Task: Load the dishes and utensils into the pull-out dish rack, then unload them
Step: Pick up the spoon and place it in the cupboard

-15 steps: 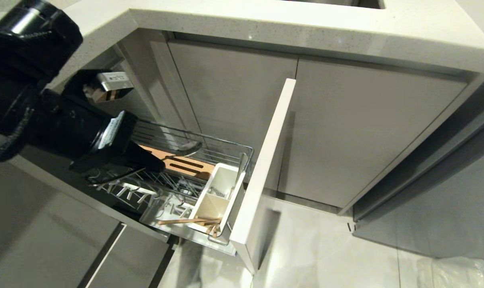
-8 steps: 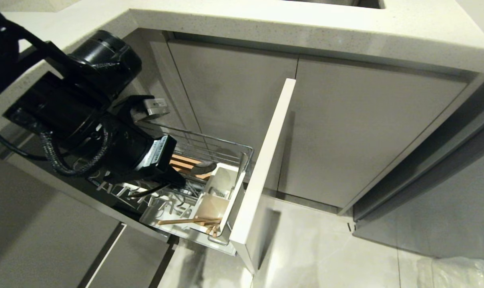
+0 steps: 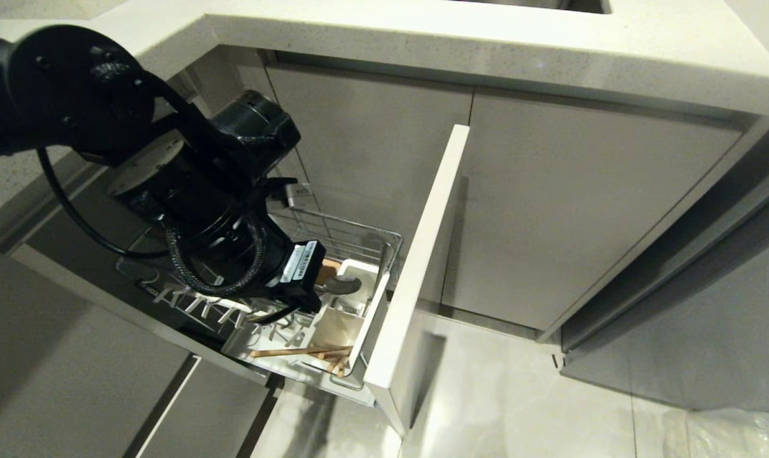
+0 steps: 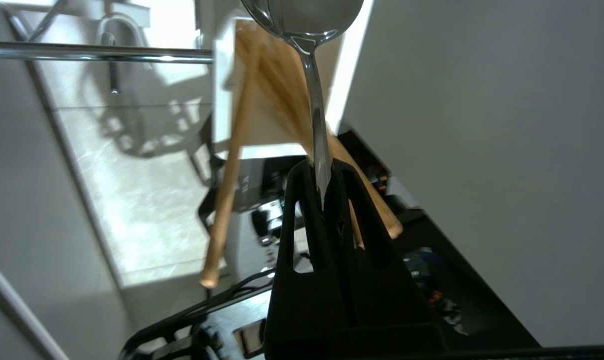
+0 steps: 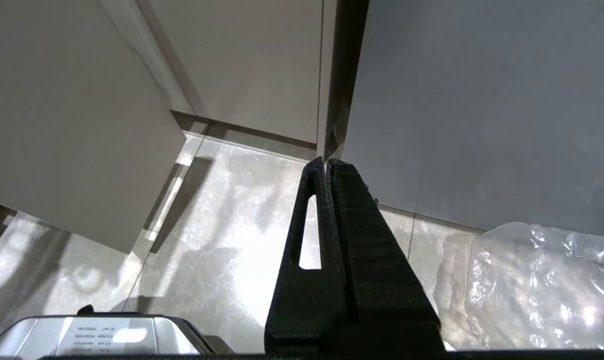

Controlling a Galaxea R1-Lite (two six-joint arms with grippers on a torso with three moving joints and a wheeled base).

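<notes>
1. Jaws of the left gripper [image 4: 323,170] are pinching the spoon [image 4: 314,90] by its long slim handle, the bowl end sticking out beyond the tips.
2. Over in the head view, the left gripper [image 3: 317,299] hangs right above the white utensil caddy [image 3: 349,315], with the spoon [image 3: 343,284] bowl over the caddy's rear compartment.
3. Chopsticks [image 3: 301,351] lie in the front end of the caddy, leaning out across the rack's wire floor; in the left wrist view the chopsticks [image 4: 232,165] fan out just beside the spoon handle.
4. Pull-out dish rack [image 3: 333,238] stands drawn out from the cabinet, its flat pale front panel [image 3: 419,273] edge-on to the head camera.
5. Room now: a speckled pale tabletop [image 3: 486,44] runs across the top, grey cabinet doors [image 3: 581,210] below it, glossy marbled floor tiles [image 3: 518,394] underneath.
6. Crinkled clear plastic wrap [image 5: 531,285] lies on the floor by the cabinets.
7. Left arm [image 3: 187,184] reaches in from the left, bent at the elbow, wrist angled down and to the right into the rack.
8. Right gripper [image 5: 327,167] is parked low over the floor, jaws pressed together on nothing.
</notes>
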